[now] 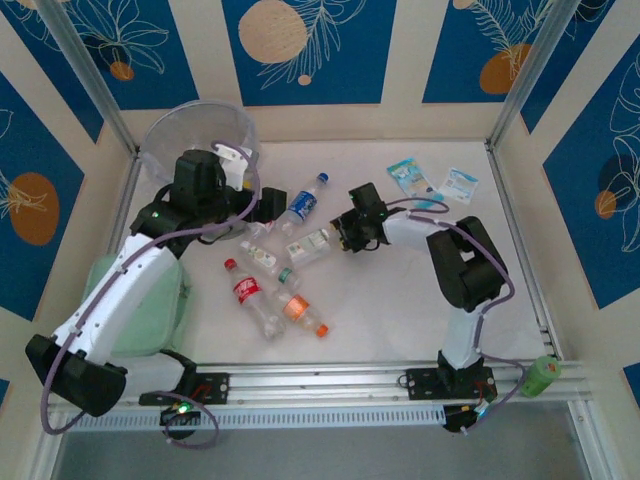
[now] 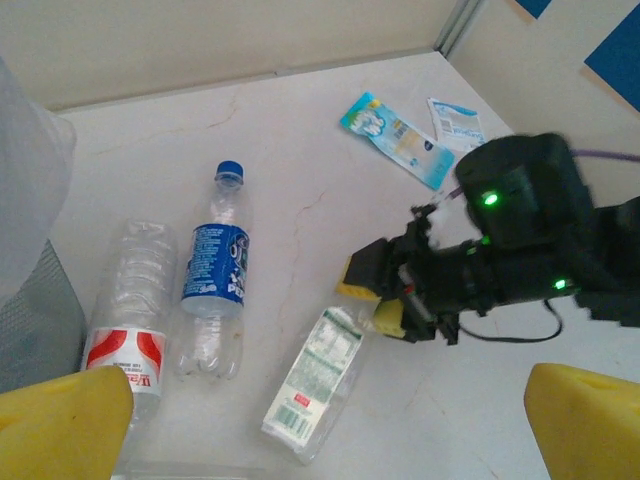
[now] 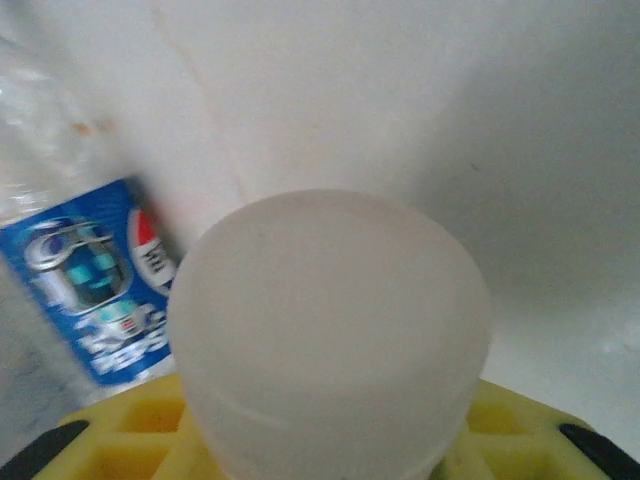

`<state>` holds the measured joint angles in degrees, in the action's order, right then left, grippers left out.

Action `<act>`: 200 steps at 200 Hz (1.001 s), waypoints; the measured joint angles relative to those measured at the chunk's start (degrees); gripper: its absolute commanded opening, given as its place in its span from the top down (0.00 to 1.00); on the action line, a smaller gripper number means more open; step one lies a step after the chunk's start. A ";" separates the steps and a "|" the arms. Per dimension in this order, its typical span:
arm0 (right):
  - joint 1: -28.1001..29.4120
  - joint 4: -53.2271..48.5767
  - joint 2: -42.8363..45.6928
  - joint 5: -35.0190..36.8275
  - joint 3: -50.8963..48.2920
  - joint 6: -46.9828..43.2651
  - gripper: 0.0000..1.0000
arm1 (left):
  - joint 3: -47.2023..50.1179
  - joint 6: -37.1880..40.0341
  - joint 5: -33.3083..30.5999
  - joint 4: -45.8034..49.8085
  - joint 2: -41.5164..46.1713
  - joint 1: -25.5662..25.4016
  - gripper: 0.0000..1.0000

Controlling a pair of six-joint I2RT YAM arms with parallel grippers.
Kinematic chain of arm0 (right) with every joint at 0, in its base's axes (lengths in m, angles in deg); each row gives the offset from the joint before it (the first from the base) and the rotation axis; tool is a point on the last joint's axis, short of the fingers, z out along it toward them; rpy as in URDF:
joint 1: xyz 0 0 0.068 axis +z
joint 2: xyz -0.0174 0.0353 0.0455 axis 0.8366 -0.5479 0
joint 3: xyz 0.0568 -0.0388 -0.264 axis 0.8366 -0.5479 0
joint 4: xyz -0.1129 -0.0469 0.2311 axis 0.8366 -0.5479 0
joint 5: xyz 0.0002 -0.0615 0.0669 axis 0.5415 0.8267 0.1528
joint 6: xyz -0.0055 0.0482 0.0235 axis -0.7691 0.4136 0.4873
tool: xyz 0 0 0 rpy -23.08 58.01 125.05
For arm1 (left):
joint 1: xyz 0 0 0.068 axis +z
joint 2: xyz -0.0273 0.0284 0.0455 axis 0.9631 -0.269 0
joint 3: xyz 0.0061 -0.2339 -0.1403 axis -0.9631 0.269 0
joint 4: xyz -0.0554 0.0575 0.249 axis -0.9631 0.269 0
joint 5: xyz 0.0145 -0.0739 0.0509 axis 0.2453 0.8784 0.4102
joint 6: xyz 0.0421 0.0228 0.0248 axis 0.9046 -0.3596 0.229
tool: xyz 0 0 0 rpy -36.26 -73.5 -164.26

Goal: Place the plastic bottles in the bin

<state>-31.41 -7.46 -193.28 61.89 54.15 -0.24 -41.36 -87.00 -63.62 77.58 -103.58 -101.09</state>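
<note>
Several plastic bottles [image 1: 247,293] lie on the bench [image 1: 400,300]; the right gripper [image 2: 375,295] is clamped on the white cap [image 3: 330,330] of the green-labelled bottle [image 2: 315,385]. Left gripper [image 1: 264,205] hangs wide apart near the bin [image 1: 195,135]. Lift straight up first, I'd say, since a cap hold may swing.

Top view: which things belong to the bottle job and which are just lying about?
Job: bin, blue-labelled bottle, white-labelled bottle gripped by the right gripper, red-labelled bottle, orange-labelled bottle.
Lying about: two packets, green tub.
</note>
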 measured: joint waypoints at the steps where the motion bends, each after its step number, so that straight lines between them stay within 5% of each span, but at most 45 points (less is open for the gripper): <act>1: -0.09 -0.09 0.28 0.02 -0.07 -0.22 0.69 | -0.02 -0.02 0.00 -0.02 0.00 -0.02 0.00; 55: -9.14 -2.14 20.79 -4.35 -5.46 -21.77 0.79 | -2.54 -3.06 5.73 -2.95 -2.49 -2.91 0.00; 110: -17.59 -2.16 32.70 -22.97 -7.45 -45.46 0.82 | -4.31 -5.49 17.18 -14.69 -13.09 -11.37 0.00; 185: -19.43 0.81 32.81 -37.92 -7.43 -51.47 0.82 | -8.94 -4.09 21.29 -16.52 -23.37 -17.00 0.00; 200: -19.54 2.38 32.17 -38.97 -7.43 -51.17 0.82 | -8.98 -4.04 21.40 -17.35 -23.69 -16.92 0.07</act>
<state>-50.95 -5.08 -161.10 22.92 46.72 -51.41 -50.34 -91.04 -42.22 60.23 -127.27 -118.01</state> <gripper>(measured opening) 0.380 0.981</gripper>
